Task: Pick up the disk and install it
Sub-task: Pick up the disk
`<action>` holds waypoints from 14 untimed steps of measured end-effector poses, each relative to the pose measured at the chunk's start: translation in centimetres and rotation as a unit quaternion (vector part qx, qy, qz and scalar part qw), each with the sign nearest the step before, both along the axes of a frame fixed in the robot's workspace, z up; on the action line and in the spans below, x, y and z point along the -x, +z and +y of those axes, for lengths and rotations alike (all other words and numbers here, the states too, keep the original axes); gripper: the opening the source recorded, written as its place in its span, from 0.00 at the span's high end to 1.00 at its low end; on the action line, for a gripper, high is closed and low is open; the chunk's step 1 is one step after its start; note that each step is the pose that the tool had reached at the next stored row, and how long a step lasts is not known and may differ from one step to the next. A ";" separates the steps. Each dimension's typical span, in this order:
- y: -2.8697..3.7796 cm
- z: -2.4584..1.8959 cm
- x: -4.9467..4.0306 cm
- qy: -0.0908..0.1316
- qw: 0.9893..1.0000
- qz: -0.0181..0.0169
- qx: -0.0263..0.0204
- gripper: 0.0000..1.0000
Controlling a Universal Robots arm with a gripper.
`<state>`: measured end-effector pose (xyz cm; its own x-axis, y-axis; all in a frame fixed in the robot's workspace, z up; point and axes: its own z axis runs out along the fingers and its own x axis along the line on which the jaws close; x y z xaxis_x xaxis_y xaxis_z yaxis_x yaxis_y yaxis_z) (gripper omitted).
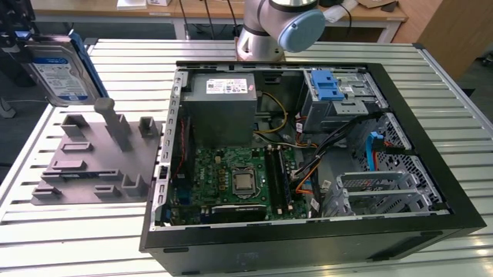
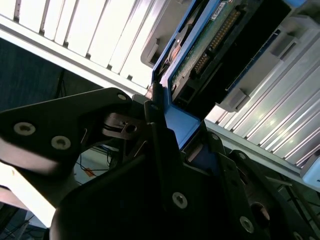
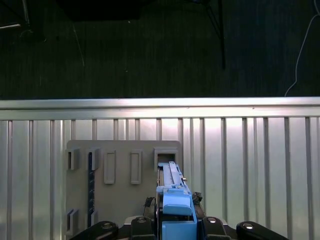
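Observation:
The disk (image 1: 63,72), a silver drive with a white-and-blue label and blue rails, hangs upright in the air at the exterior view's far left, above the grey fixture plate (image 1: 85,164). My gripper (image 1: 23,41) is shut on its upper end. In the first wrist view the disk (image 3: 175,197) appears edge-on, blue rail toward the camera, clamped in the gripper (image 3: 176,225) over an empty slot of the plate (image 3: 122,150). The second wrist view looks along the dark fingers (image 2: 156,130) to the disk's green circuit-board side (image 2: 210,47).
The open black computer case (image 1: 431,173) lies to the exterior view's right of the plate, holding a grey power-supply box (image 1: 219,107), a motherboard (image 1: 235,179), a metal bay with a blue latch (image 1: 335,86) and a lower cage (image 1: 377,187). The arm's base (image 1: 266,34) stands behind it on the slatted table (image 1: 85,231).

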<state>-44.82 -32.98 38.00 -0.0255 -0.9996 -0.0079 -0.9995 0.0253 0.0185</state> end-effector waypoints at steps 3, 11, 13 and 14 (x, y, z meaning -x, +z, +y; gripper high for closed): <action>0.21 0.00 0.00 0.000 1.000 0.000 0.000 0.64; 0.80 0.00 0.00 0.000 1.000 0.000 0.000 0.64; 0.96 0.00 0.00 0.000 1.000 0.000 0.000 0.64; 1.04 0.00 0.00 0.000 1.000 0.000 0.000 0.64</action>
<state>-44.82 -32.98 39.04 -0.0255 -0.9996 -0.0079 -0.9995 0.0253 0.0186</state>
